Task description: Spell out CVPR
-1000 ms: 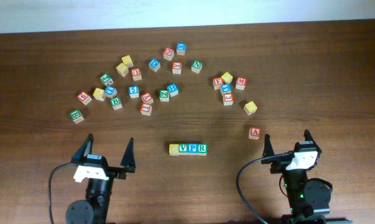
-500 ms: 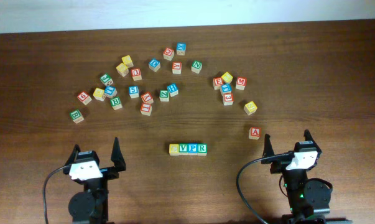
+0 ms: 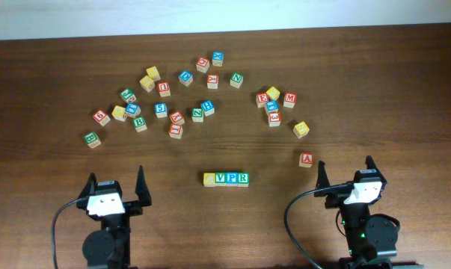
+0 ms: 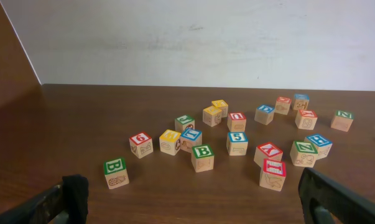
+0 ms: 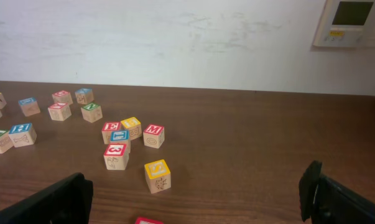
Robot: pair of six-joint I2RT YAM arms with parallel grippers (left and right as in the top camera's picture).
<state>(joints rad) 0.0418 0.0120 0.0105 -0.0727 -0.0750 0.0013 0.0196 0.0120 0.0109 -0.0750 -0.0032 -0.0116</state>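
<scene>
A row of wooden letter blocks [image 3: 226,178] lies at the table's front centre: a yellow-topped block [image 3: 209,179], then V [image 3: 221,178], P [image 3: 232,178] and R [image 3: 243,178], touching side by side. My left gripper [image 3: 114,183] is open and empty near the front left edge, well left of the row. My right gripper [image 3: 345,173] is open and empty at the front right. In the left wrist view the open fingers [image 4: 193,199] frame several letter blocks. In the right wrist view the open fingers [image 5: 196,193] frame a yellow block [image 5: 157,175].
Several loose letter blocks are scattered across the back: a left cluster around a green B [image 3: 139,122], a right group by the red M [image 3: 289,99], a yellow block [image 3: 301,128], and a red A block [image 3: 306,159] close to my right gripper.
My left gripper has drawn back toward the front left and its fingers are still open. The right arm and the blocks have not moved.
</scene>
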